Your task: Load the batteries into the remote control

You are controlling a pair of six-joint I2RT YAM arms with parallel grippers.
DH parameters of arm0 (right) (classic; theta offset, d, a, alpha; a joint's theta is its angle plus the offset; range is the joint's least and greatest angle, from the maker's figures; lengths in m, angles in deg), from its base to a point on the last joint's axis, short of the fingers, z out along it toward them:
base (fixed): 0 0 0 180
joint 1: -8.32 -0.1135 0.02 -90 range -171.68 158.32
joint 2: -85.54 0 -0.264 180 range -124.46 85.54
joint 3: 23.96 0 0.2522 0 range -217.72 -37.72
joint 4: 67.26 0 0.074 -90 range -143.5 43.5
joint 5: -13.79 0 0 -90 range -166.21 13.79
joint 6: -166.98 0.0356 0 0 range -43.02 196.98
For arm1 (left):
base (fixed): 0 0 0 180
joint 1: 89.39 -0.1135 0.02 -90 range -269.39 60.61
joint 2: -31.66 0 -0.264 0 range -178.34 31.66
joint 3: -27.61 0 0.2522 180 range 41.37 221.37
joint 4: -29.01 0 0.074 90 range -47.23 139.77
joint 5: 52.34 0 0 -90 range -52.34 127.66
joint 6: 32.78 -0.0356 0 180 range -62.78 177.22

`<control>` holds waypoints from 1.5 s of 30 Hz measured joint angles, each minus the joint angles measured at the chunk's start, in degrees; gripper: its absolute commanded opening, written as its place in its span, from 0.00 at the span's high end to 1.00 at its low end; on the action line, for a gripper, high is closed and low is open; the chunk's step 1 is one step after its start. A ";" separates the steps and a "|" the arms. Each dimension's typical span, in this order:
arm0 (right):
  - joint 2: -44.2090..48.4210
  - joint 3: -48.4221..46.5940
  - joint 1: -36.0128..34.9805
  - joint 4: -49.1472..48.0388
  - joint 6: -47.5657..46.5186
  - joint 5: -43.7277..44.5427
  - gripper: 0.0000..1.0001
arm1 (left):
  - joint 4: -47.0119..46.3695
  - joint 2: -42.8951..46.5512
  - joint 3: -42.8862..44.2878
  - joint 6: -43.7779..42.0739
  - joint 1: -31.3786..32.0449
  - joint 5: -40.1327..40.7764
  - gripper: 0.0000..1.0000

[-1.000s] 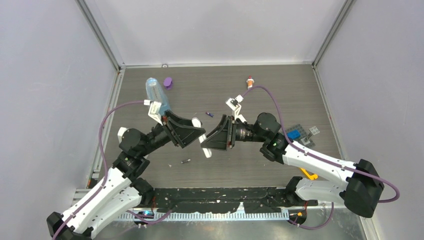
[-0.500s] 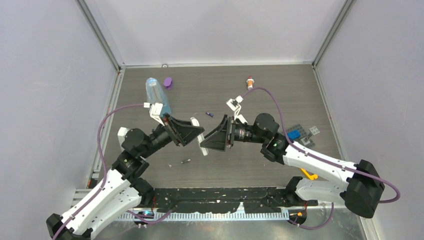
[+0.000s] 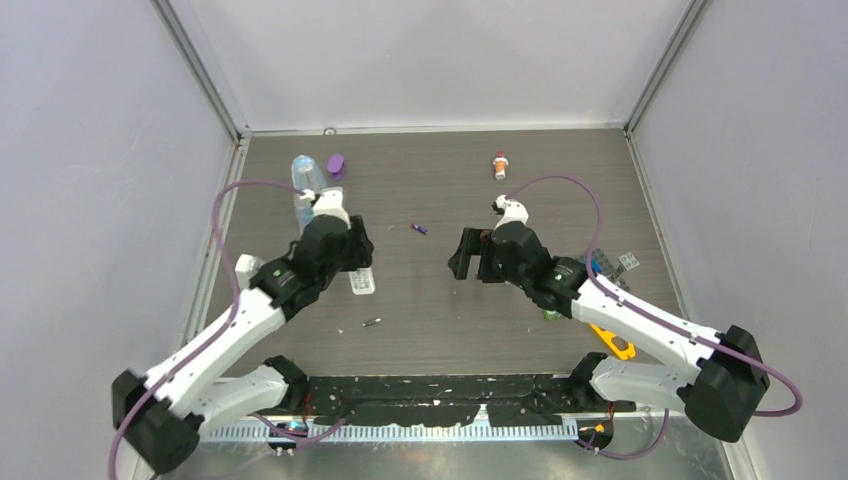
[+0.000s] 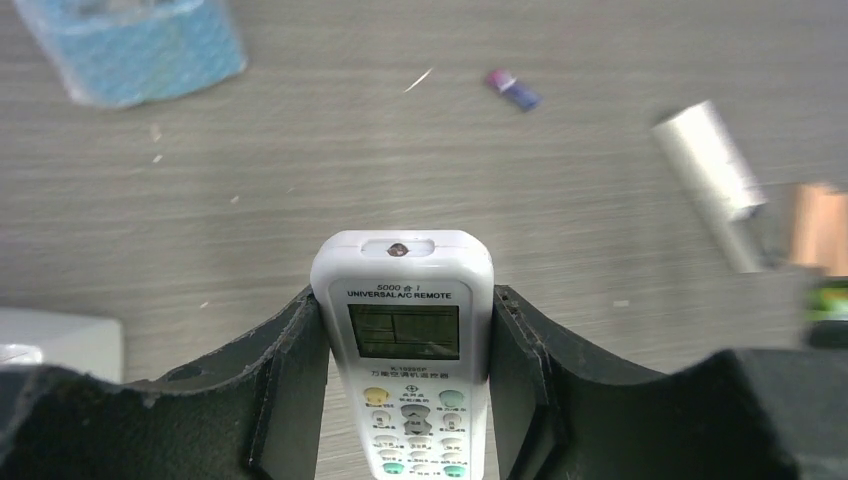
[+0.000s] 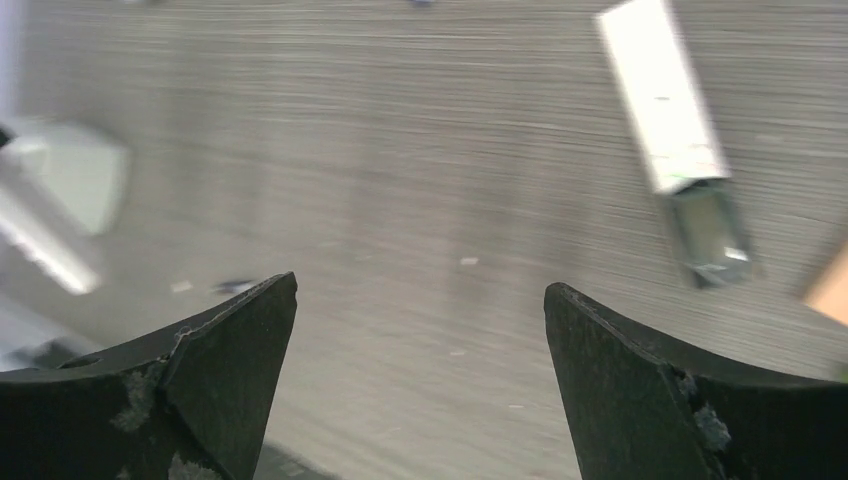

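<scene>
Remote control (image 4: 405, 330): face up, pale screen toward the far end, button rows running back toward my wrist. My left gripper (image 4: 405, 300) is clamped on it, one finger flat against each long side, jaws at a middling width. Seen from above, the white body sticks out of the gripper at about 5 o'clock, left of table centre. It is held well off the table.

Batteries: the purple battery (image 3: 419, 229) lies loose on the wood at about 2 o'clock from the remote, apart from both grippers. A dark battery (image 3: 371, 322) lies at 6 o'clock from the remote, near it. I cannot pick out the others.

My right gripper (image 5: 420, 285): jaws spread wide, only bare wood between the fingers. It sits at 3 o'clock from the remote, well apart. Its wrist view is blurred; a white bar (image 5: 660, 95) with a dark end shows at 1 o'clock.

Surroundings: clear water bottle (image 3: 305, 185) at 11 o'clock from the left gripper, purple cap (image 3: 336, 163) just beside it. Small red-and-white bottle (image 3: 499, 163) at 1 o'clock from the right gripper.
</scene>
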 measured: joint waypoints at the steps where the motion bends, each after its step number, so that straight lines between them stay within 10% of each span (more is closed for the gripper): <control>1: -1.03 -0.31 0.59 2.38 -1.05 3.43 0.01 | 0.61 -2.51 0.31 -0.61 -0.37 1.05 1.00; 20: -23.34 -4.17 12.22 6.95 -14.29 18.45 0.03 | 6.08 -36.24 8.57 -11.21 -11.37 -2.80 0.92; 28: -29.75 -5.75 13.99 4.33 -17.25 14.91 0.30 | 6.82 -39.56 8.57 -12.28 -12.63 -3.80 0.78; 40: -31.47 -6.40 14.01 3.10 -18.25 11.02 0.58 | 6.88 -41.07 8.57 -12.59 -13.84 -4.83 0.16; 45: -32.37 -7.85 14.01 3.87 -18.23 10.40 0.67 | 7.08 -40.63 8.57 -12.28 -13.86 -5.38 0.08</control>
